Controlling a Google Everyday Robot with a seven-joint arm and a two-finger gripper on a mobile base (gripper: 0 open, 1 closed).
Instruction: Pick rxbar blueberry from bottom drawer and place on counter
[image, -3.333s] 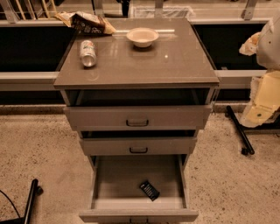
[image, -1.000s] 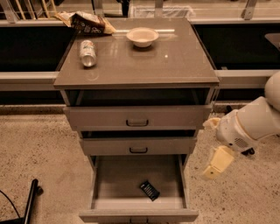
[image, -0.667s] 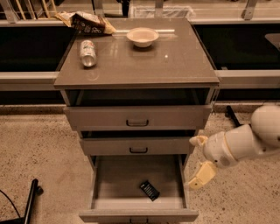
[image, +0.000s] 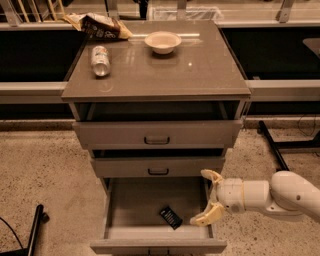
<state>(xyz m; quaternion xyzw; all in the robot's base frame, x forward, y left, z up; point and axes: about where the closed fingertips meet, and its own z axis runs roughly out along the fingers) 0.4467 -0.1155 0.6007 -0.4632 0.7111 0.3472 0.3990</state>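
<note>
The rxbar blueberry (image: 171, 217), a small dark flat bar, lies on the floor of the open bottom drawer (image: 140, 210), near its front and right of the middle. My gripper (image: 204, 196) comes in from the right on a white arm, over the drawer's right side and just right of the bar. Its two yellowish fingers (image: 205, 216) are spread apart and hold nothing. The counter (image: 200, 70) is the glossy grey-brown top of the cabinet.
On the counter lie a soda can (image: 100, 60) on its side, a white bowl (image: 163, 41) and a brown-and-yellow snack bag (image: 100, 26) at the back left. The two upper drawers (image: 157, 134) are pulled out a little. A black stand leg (image: 272, 145) is at the right.
My arm has swung in from the far right and down toward the bottom drawer. The gripper now sits over the drawer's right side next to the bar. The bar has not moved.
</note>
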